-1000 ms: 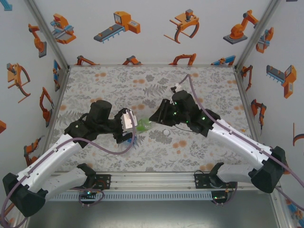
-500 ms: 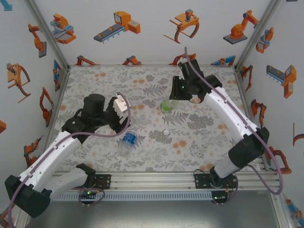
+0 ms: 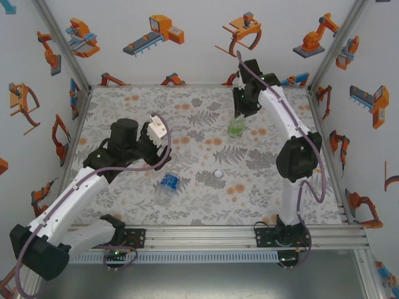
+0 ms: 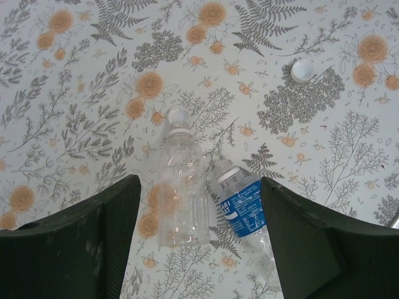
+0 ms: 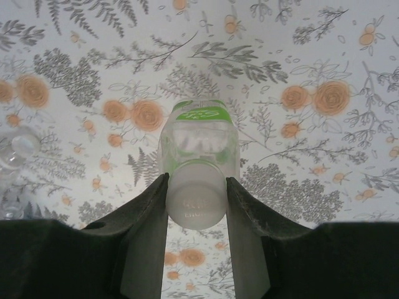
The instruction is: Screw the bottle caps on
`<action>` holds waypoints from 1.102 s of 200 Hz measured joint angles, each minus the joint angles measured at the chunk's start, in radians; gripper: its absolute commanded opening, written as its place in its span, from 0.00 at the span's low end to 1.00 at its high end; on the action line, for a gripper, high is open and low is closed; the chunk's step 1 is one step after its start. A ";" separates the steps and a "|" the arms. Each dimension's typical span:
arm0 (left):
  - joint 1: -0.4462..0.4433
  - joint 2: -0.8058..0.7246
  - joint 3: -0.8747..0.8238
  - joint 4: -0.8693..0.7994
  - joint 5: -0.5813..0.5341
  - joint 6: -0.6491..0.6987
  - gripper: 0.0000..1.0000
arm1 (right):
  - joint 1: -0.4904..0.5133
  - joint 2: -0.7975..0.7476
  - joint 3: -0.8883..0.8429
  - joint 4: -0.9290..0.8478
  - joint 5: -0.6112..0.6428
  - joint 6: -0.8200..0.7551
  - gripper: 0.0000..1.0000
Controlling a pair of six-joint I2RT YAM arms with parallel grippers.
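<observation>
The left gripper (image 4: 199,180) hangs open and empty above the clear bottle (image 4: 181,199) and blue bottle (image 4: 244,212), which lie side by side. The right gripper (image 5: 197,179) is pinched tight on the green bottle (image 5: 198,140) by its cap (image 5: 196,202), far back on the table — that one looks about done. A loose cap (image 4: 303,70) lies nearby — so I think one bottle is left.

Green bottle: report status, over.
Right gripper shut on green bottle, at its cap. Left gripper open above clear bottle and blue-label bottle. Loose cap lying apart. Nothing obstructing.
</observation>
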 measured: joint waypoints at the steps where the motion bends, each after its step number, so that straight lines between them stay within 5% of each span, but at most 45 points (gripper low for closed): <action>1: 0.000 0.000 0.000 0.000 0.000 0.000 0.71 | -0.001 0.002 0.002 0.000 0.000 0.000 0.08; 69: 0.005 0.043 0.000 0.000 0.022 0.001 0.70 | -0.018 0.101 0.093 -0.002 0.027 -0.018 0.10; 157: 0.005 0.061 0.000 0.006 0.055 0.009 0.70 | -0.019 0.121 0.101 -0.003 0.033 -0.021 0.42; 220: 0.005 0.062 0.000 0.006 0.072 0.008 0.70 | -0.019 0.120 0.101 -0.004 0.034 -0.021 0.46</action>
